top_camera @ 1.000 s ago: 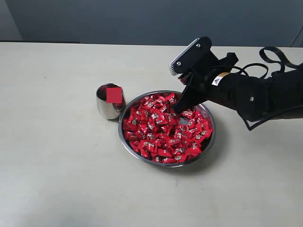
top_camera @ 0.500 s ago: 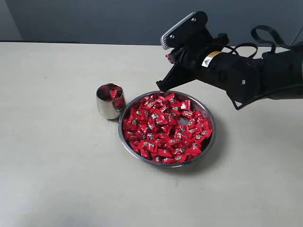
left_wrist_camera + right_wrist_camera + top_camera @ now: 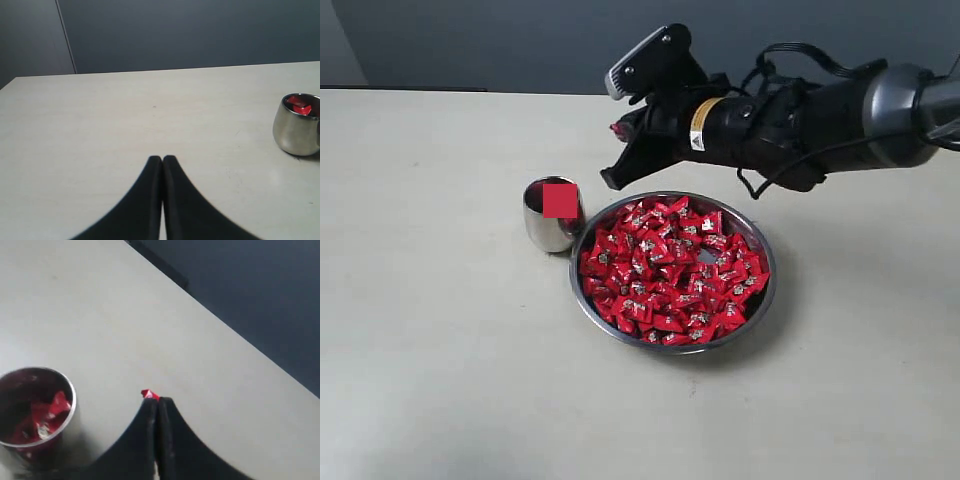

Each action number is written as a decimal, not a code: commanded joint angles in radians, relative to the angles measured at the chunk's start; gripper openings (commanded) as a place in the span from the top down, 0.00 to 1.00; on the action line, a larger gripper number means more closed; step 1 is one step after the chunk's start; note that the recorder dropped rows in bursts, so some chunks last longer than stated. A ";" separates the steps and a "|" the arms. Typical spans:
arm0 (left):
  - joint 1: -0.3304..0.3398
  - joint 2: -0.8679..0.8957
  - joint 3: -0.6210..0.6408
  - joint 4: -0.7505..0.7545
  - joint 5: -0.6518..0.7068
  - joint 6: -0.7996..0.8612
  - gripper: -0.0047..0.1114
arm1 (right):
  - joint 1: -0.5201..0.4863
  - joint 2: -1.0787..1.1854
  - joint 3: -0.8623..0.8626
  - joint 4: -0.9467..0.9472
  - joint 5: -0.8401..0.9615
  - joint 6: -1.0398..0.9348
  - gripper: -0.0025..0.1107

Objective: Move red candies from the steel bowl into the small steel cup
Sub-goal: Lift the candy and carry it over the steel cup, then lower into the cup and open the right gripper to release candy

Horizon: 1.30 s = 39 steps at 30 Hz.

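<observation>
R arm (image 3: 790, 125) aloft, angled L, jaws tight on 1 red candy (image 3: 149, 395); L jaws together.

Glossy foil-like red candies (image 3: 670, 275), mirror-polished steel bowl (image 3: 769, 290) and small steel cup (image 3: 544, 234), matt, possibly laminate table (image 3: 440, 360).

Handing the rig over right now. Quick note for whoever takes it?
Left gripper: shut, empty, apart from the small steel cup.
Right gripper: shut on one red candy, in the air near the cup, not yet over it.
Done: a few red candies lie in the cup.
Left: drop this one in, then fetch more; the steel bowl is heaped with them.
</observation>
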 commanded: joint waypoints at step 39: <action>0.001 -0.004 0.004 -0.003 -0.002 -0.002 0.96 | -0.001 0.199 -0.264 -1.153 -0.238 1.082 0.99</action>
